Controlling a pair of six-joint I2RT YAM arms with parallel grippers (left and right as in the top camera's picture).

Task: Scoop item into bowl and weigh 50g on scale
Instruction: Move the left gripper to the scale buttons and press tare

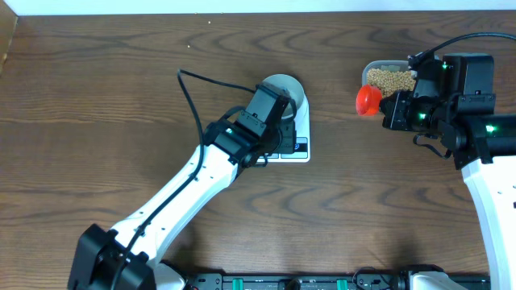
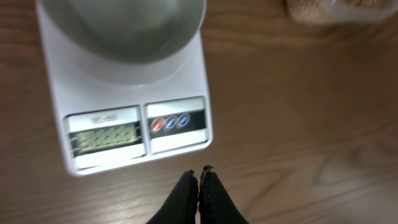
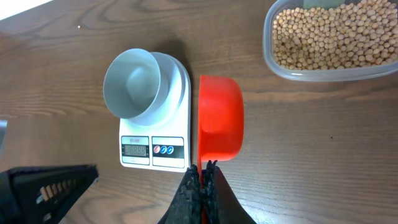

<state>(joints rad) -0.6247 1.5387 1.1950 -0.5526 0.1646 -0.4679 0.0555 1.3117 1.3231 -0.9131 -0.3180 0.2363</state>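
Since the red scoop [image 3: 221, 118] shows a bare inside, I take the step in hand to be a dip into the beans [image 3: 336, 34]. The right gripper [image 3: 203, 177] pinches the scoop by its thin handle at the bottom middle of its wrist view. The beans fill a clear tub [image 3: 271, 59] in the upper right corner there. From overhead, the scoop hangs just beside the tub's left end, not over it. The bowl [image 3: 130, 81] sits on the far part of the scale [image 3: 180, 93], just right of centre, and looks empty. The left gripper [image 2: 200, 186] hovers in front of the scale at the bottom of its own view, fingers pressed together on nothing.

To do this well, I'd say the right arm should carry the scoop over the tub's open top, tip the lip down and push in shallow along the long side. That way the tub is less likely to skid on the table [image 3: 311, 149]. A modest load is wiser than a heaped one, because round beans roll off easily. Small loads also make it simpler to creep up on fifty grams. The cup wants levelling before it lifts. The display [image 2: 104, 138] is too blurred to read, so I cannot tell whether it is zeroed with the bowl on. The left arm sits close to the bowl and may crowd the pour.
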